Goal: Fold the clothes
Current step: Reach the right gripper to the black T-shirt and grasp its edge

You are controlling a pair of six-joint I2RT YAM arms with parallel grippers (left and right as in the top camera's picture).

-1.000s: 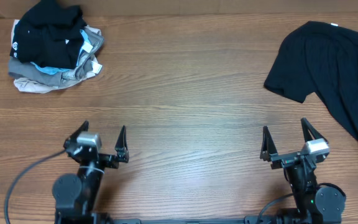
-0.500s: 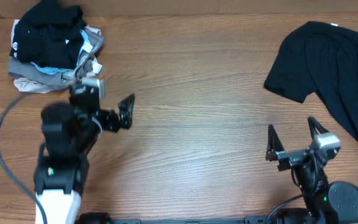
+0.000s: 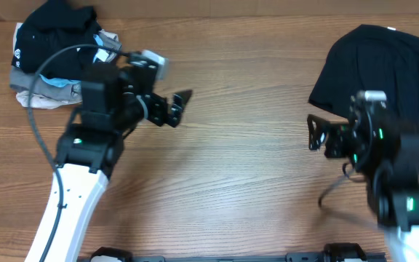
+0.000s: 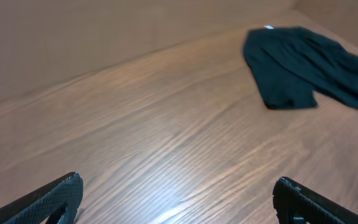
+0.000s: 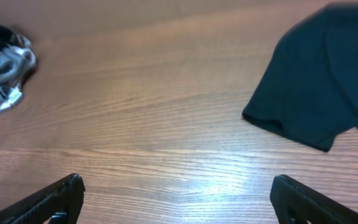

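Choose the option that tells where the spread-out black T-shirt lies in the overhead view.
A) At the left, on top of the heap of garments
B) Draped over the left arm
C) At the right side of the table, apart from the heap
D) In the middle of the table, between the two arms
C: the black T-shirt lies spread at the right side of the table, while the heap of garments sits at the far left.

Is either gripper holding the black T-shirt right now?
No: the left gripper and right gripper are both open and empty, while the T-shirt lies on the table.
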